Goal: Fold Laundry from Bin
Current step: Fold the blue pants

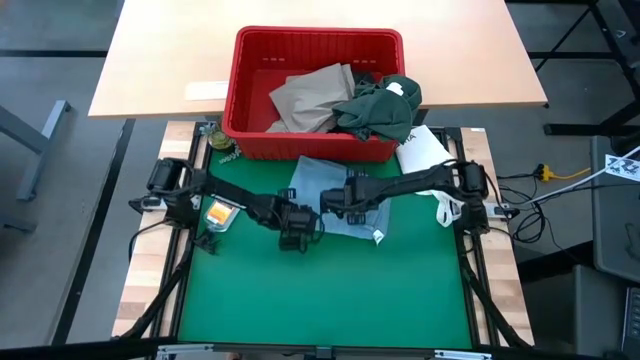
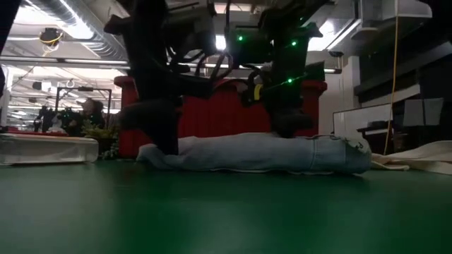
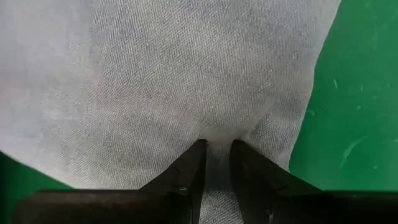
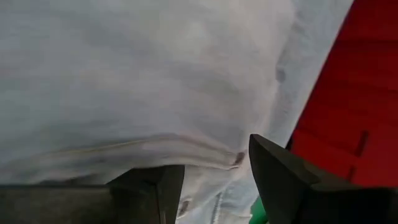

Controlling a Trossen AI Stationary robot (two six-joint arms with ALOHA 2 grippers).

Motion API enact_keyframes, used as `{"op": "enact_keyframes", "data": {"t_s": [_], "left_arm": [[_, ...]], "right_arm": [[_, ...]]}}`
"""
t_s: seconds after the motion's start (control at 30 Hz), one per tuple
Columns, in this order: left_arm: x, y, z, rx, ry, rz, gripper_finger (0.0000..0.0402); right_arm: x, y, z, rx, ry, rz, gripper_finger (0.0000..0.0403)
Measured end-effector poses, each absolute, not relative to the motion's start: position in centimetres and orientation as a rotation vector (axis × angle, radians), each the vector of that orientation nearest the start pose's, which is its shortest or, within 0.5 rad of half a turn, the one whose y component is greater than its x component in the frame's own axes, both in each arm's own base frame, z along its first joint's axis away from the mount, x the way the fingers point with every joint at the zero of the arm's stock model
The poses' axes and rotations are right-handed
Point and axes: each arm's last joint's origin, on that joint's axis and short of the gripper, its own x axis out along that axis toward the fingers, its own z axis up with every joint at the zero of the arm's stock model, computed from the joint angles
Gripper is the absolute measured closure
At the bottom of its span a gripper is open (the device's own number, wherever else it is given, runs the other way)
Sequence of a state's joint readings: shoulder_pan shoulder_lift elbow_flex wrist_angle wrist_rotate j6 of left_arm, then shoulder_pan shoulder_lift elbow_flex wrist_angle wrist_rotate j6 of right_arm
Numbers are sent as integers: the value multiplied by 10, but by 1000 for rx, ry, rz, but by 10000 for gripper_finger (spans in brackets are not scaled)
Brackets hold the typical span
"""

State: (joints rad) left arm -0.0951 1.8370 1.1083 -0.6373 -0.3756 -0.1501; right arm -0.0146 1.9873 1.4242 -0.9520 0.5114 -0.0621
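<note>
A light blue garment (image 1: 318, 182) lies bunched on the green mat (image 1: 320, 300), just in front of the red bin (image 1: 243, 90). In the low view it shows as a long low roll (image 2: 261, 154). The bin holds a tan garment (image 1: 310, 95) and a dark green garment (image 1: 382, 108) that hangs over its near rim. My left gripper (image 1: 296, 228) is at the blue garment's near left part and my right gripper (image 1: 338, 200) is at its middle. Both point steeply down, the left nearly shut on the cloth and the right wide open. My left gripper pinches a small raised pucker of the light blue cloth (image 3: 216, 132) between its two nearly closed fingertips, coming steeply from above. The garment around it lies on the mat; how many layers are in the pinch, I cannot tell. My right gripper (image 4: 214, 174) has a thick seamed edge of the light blue garment (image 4: 205, 151) between its widely spaced fingers, slanting down from above. The cloth fills the gap. The garment rests on the mat beside the bin's wall (image 4: 348, 93).
A white packet (image 1: 425, 150) lies at the mat's far right corner, and a small yellow object (image 1: 218, 213) sits at its left edge. A white sheet (image 1: 205, 90) lies on the far table beside the bin. The mat's near half is bare green.
</note>
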Motion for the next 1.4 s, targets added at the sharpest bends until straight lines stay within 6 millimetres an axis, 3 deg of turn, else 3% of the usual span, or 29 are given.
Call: {"op": "enact_keyframes", "data": {"t_s": [0.13, 0.47, 0.77, 0.97, 1.13, 1.4], "left_arm": [[331, -22, 147, 150, 1317, 292, 328], [324, -55, 154, 151, 1293, 220, 328], [307, -84, 193, 116, 1181, 139, 328], [294, -107, 208, 122, 1133, 64, 328], [271, -124, 227, 166, 1120, -3, 328], [239, -137, 265, 106, 1001, -58, 328]], "right_arm": [[374, -23, 172, -404, 1480, -331, 224], [384, -7, 172, -383, 1381, -251, 224], [385, -6, 172, -396, 1379, -221, 224], [384, -6, 172, -403, 1389, -217, 224], [383, -6, 173, -403, 1396, -215, 224], [400, -2, 206, -375, 1295, -200, 224]]}}
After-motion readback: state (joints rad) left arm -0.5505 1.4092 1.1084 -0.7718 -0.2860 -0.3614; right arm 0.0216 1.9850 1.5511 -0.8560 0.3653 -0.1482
